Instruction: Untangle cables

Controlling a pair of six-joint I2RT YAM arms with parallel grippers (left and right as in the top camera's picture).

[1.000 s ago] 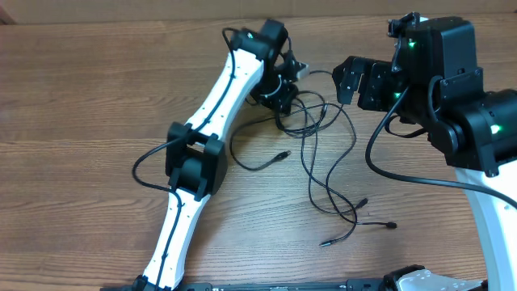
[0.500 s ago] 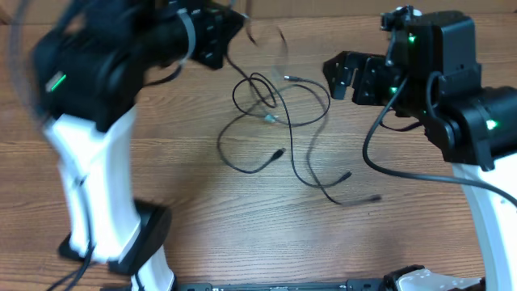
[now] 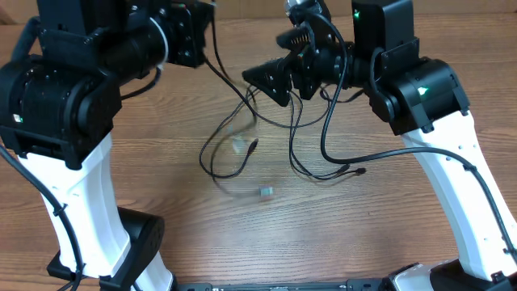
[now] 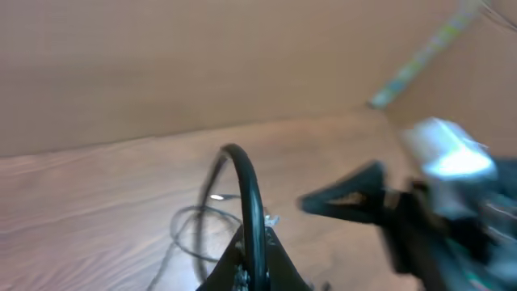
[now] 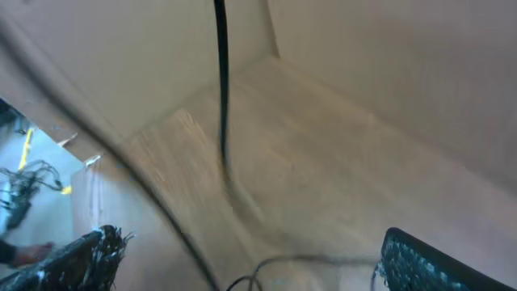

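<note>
Left tool (image 4: 252, 257), clamped on the cables (image 3: 234, 141), has hoisted them; right tool (image 3: 284, 58) gapes, now closer.

One table (image 3: 363, 234) carries one tangle of thin black cables (image 3: 292, 137); the number of cords cannot be told. At least four plug ends (image 3: 265, 191) show. Two white arms: left arm (image 3: 81, 202), right arm (image 3: 452, 186).

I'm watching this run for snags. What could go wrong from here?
1. The left gripper is shut on the cables, which hang as one tangle. Pulling higher may tighten the knot.
2. Strands pass close to the open jaws of the right gripper and that arm's own thick cable, so they could catch there.
3. A plug end looks blurred, as if swinging, and it may whip around another strand.
</note>
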